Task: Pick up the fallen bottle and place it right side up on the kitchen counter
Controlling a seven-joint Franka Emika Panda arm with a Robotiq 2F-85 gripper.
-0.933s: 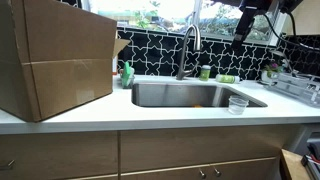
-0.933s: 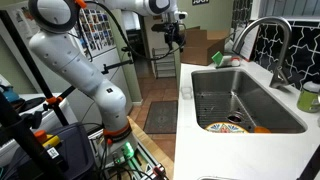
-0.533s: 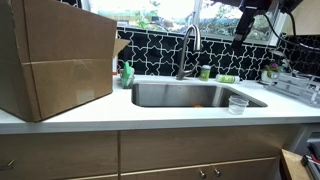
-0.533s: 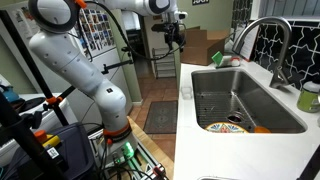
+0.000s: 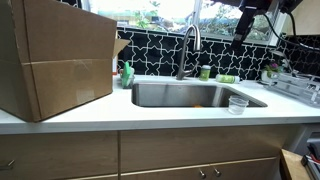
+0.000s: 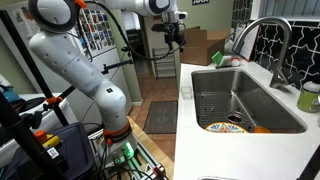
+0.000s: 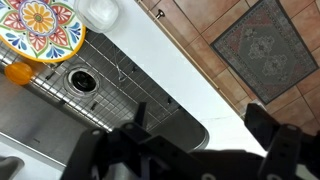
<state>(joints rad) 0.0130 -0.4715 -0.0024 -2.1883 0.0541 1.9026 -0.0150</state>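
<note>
The bottle (image 5: 227,79), small and yellow-green, lies on its side on the white kitchen counter (image 5: 150,115) behind the sink, to the right of the faucet. My gripper (image 5: 244,27) hangs high above it, well clear of the counter, open and empty. It also shows in an exterior view (image 6: 176,36). In the wrist view the two fingers (image 7: 205,125) stand wide apart over the counter strip (image 7: 170,60) beside the sink. The bottle is out of the wrist view.
A squat green container (image 5: 205,72) stands beside the bottle. A green soap bottle (image 5: 127,73) and a large cardboard box (image 5: 55,60) are left of the sink (image 5: 190,95). A clear cup (image 5: 237,104), a dish rack (image 5: 295,82), and a plate (image 7: 40,25) and orange (image 7: 18,72) in the sink.
</note>
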